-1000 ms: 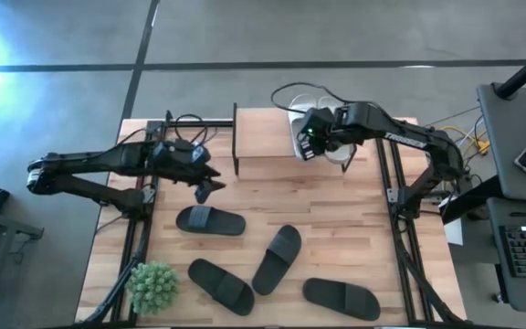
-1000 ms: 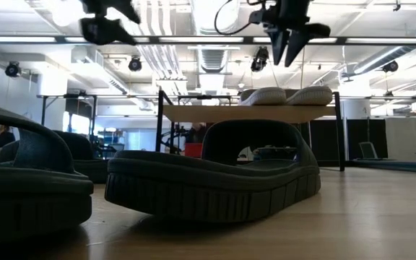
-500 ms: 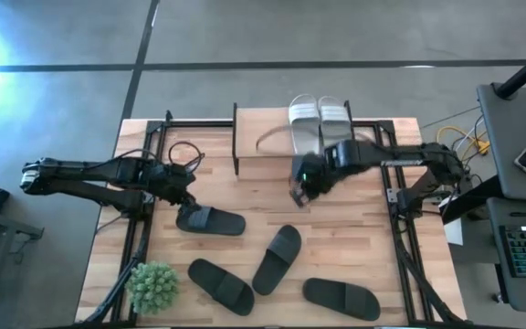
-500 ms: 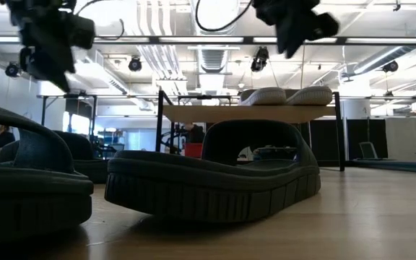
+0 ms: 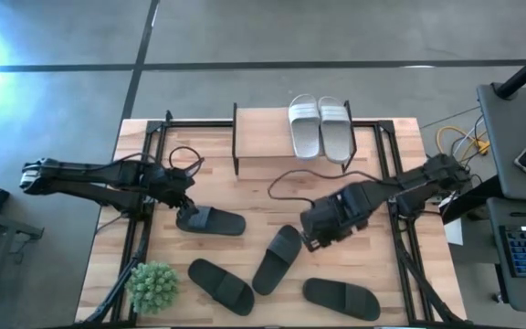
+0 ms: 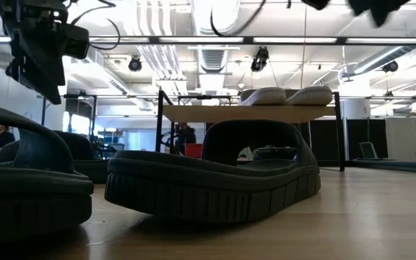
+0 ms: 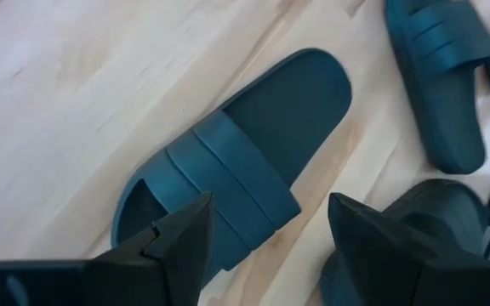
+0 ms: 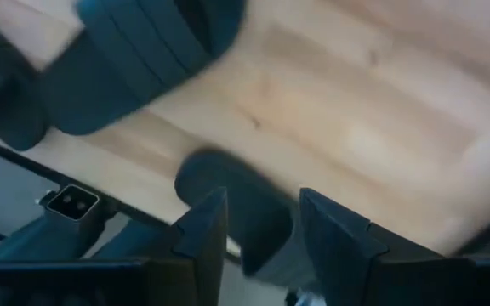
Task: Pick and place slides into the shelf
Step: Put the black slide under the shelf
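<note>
Two light slides [image 5: 320,128] are seen laid side by side on the top board of the shelf [image 5: 263,137] at the far edge of the worktop [image 5: 245,196], while four black slides are left lying loose on the boards. The task is therefore judged about one third done (two of six shelved, as far as the overhead view shows). Nothing can be made out on the lower tier, which is hidden under the top board from above and blocked by a black slide in the low view.

The left pincer [image 5: 186,209] is held released, its fingers spread wide, poised over the end of the nearest black slide [image 5: 211,220]; in the left wrist view its strap is framed between the two fingers, and no grip is seen to have been taken. The right pincer [image 5: 315,235] is moving high above the boards near the upper end of the middle black slide [image 5: 278,259], its fingers apart and nothing clamped between them.

Two more black slides [image 5: 221,285] [image 5: 341,298] are found near the front edge, and a small green plant [image 5: 152,286] is set at the front left corner.
</note>
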